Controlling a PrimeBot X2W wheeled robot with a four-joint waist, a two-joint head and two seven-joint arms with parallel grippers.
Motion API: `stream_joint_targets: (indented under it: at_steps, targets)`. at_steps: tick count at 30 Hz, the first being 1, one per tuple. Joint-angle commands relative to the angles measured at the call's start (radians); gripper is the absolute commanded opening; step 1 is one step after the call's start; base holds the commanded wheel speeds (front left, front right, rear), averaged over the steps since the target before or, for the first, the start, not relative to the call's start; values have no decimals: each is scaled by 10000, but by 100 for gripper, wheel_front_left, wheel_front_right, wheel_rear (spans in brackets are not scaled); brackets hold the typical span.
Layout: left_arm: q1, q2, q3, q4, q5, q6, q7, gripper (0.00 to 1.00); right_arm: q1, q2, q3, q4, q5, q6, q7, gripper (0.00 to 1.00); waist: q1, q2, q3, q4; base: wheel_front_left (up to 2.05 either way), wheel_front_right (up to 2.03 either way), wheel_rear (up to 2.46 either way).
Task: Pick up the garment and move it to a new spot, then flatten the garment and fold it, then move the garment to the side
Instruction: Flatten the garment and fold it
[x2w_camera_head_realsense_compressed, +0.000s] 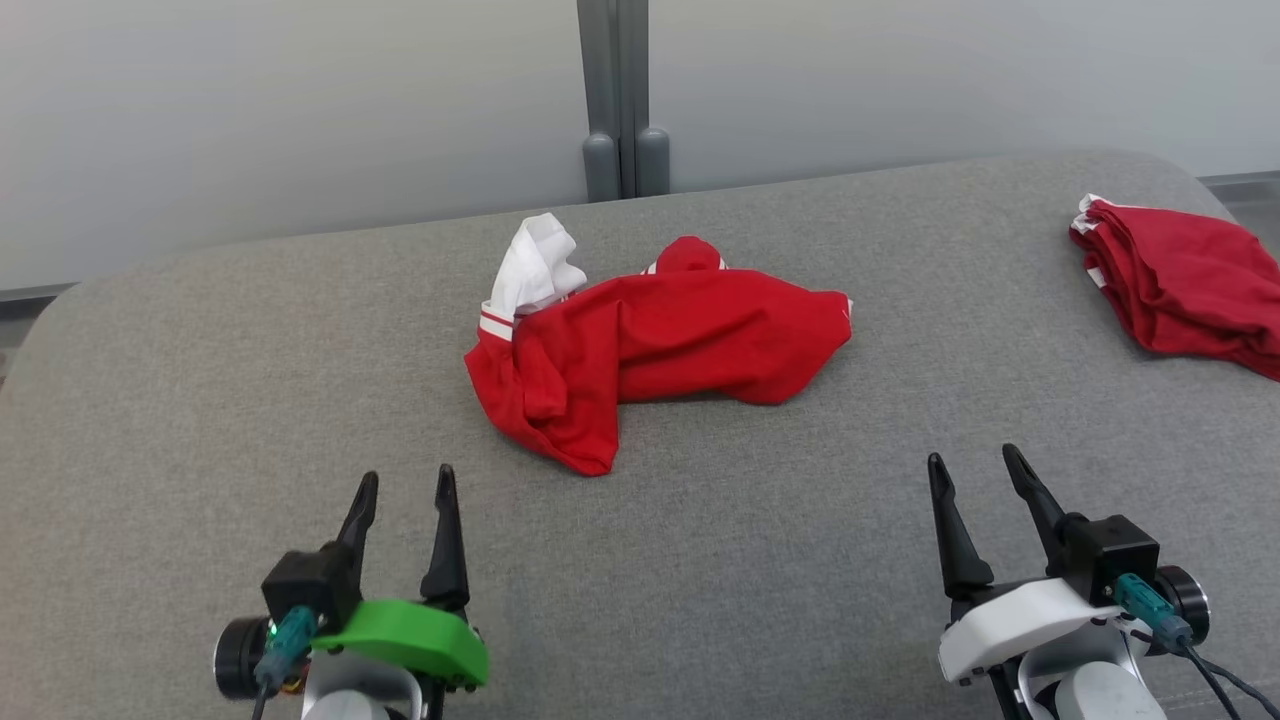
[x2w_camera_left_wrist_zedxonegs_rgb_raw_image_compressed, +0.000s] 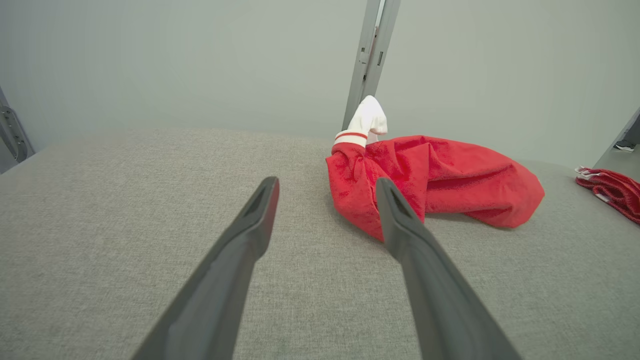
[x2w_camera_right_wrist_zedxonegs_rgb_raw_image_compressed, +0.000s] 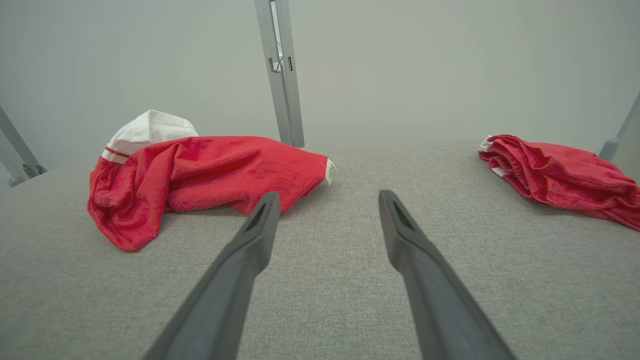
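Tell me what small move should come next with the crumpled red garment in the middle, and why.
Probably reach the left gripper forward toward the near corner of the crumpled garment. Both it and the right gripper stand open and empty, short of the cloth, and that corner lies nearer the left one.

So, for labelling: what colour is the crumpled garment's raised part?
Raised part: white, red-striped at its base; left wrist view.

Soft, even light is falling from above onto the grey cushion (x2w_camera_head_realsense_compressed: 700, 560), lighting its weave uniformly. The red garment (x2w_camera_head_realsense_compressed: 650, 350) is casting only a thin, pale shadow along its near edge. In both wrist views the wide lens is bowing the cushion's far edge and tilting the grey post (x2w_camera_left_wrist_zedxonegs_rgb_raw_image_compressed: 369, 55), while the dark fingers (x2w_camera_left_wrist_zedxonegs_rgb_raw_image_compressed: 235, 260) nearest the lens are appearing slightly soft.
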Motion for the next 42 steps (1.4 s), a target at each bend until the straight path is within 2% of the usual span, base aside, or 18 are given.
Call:
stream_joint_targets:
  at_steps: [1,6,14,19,25,26,28,29,36,39,42]
  targets:
    - [-476,92,-98,187,90,-111,192,100,-161,-24,25,-61,29,-15,-47,100,0,0,191,-150,0,0,0]
    - [-2228,220,-398,1034,366,-281,1038,100,-434,-25,211,-169,55,-15,-47,100,0,0,758,-589,0,0,0]
    - [-4759,441,-234,3350,329,-196,1924,100,-1069,-24,534,-276,269,-15,-41,100,0,0,1922,-1661,0,0,0]
    - [-5695,720,-97,4770,306,-211,1831,100,-1286,-21,442,-318,357,-15,-41,100,0,0,2452,-2123,0,0,0]
    - [-6358,865,-69,5908,247,-263,1536,100,-1408,-17,300,-341,344,-15,-41,100,0,0,2635,-2257,0,0,0]
    - [-6453,875,-17,6019,222,-199,1389,95,-1421,-19,287,-348,352,-16,-41,100,0,0,2639,-2256,0,0,0]
    - [-6607,851,78,6220,158,-65,1001,36,-1458,-19,263,-362,378,-15,-41,100,0,0,2638,-2228,0,0,0]
    - [-6693,818,132,6313,116,-41,777,0,-1455,-19,250,-380,390,-15,-41,100,0,0,2623,-2187,0,0,0]
    - [-6676,521,422,6098,-220,-200,40,0,-1265,-19,122,-388,266,-15,-41,100,0,0,2356,-1667,0,0,0]
    - [-6306,360,674,5223,-339,-75,-25,0,-1184,-22,32,-425,223,-15,-41,100,0,0,2204,-1320,0,0,0]
    - [-5592,231,1061,3731,-390,72,-17,0,-1140,-22,-82,-418,129,-15,-41,100,0,0,2053,-926,0,0,0]
